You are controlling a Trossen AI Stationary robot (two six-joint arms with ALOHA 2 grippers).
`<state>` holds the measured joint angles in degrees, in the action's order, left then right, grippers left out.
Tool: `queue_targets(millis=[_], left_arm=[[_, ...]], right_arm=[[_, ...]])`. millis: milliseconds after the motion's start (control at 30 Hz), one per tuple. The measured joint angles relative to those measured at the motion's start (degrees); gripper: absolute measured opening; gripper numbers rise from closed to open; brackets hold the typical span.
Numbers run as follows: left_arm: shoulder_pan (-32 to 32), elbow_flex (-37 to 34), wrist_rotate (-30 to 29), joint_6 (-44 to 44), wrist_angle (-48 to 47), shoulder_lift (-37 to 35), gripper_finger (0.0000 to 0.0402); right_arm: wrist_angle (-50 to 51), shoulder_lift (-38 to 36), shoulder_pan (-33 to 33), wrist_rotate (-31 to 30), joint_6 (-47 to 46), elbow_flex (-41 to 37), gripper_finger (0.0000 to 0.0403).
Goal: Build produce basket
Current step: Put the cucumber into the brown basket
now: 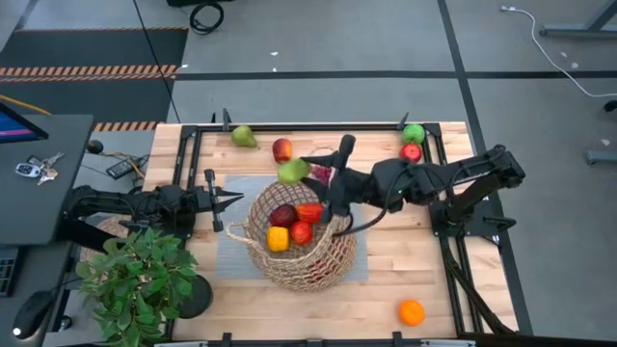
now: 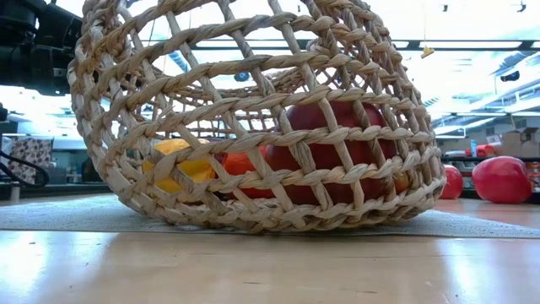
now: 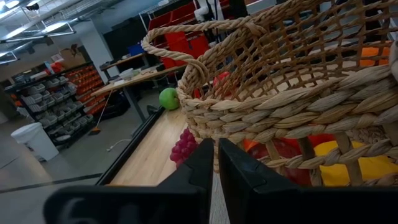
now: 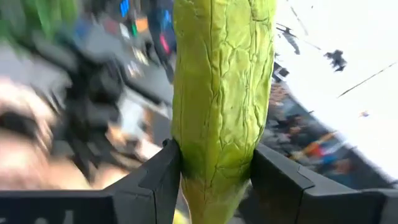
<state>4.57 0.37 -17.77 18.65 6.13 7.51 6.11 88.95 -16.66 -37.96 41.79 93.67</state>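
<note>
The tan wicker basket (image 1: 301, 246) lies tipped on a grey mat (image 1: 231, 255) at mid-table. It holds a yellow pepper (image 1: 278, 238) and red pieces (image 1: 304, 224). My right gripper (image 1: 308, 174) hangs over the basket's far rim, shut on a green, wrinkled toy fruit (image 4: 217, 93). My left gripper (image 3: 215, 171) is shut, level, just short of the basket's left rim (image 3: 249, 112), with nothing between its fingers. On the wood lie purple grapes (image 3: 183, 148), a green pear (image 1: 243, 136), a red-yellow apple (image 1: 281, 149), a green apple (image 1: 414, 133), a red apple (image 1: 412, 151) and an orange (image 1: 412, 311). My right gripper pinches the green fruit between its two fingers, one on each opposite side (image 4: 184, 155). The fingers come in level from the table's right. The fruit reaches well past the fingers (image 4: 273, 180) and hangs clear of table and basket.
A potted green plant (image 1: 140, 280) stands at the near left corner. A black frame rail (image 1: 318, 124) borders the wooden table. A desk with keys (image 1: 34, 169) stands left of the table.
</note>
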Motion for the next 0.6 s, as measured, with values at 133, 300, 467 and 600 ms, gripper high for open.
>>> queue_targets(millis=[133, 300, 467, 600], left_arm=[[0.0, 0.0, 0.0, 0.0, 0.0, -0.01, 0.0028], [0.0, -0.01, 0.01, 0.0, 0.0, 0.0, 0.0031], [-0.01, -0.01, 0.01, 0.0, -0.02, 0.0, 0.0036], [-0.01, 0.01, 0.01, -0.01, 0.09, 0.0, 0.0034]], right_arm=[[5.35, -0.01, -0.14, -4.57, 10.69, 0.0, 0.0181], [13.32, 0.0, 1.61, -2.73, 12.84, 0.0, 0.0182], [20.87, 1.16, 3.36, 0.42, 14.26, -0.01, 0.0182], [20.48, 3.68, 2.95, 0.64, 20.85, -0.07, 0.0182]])
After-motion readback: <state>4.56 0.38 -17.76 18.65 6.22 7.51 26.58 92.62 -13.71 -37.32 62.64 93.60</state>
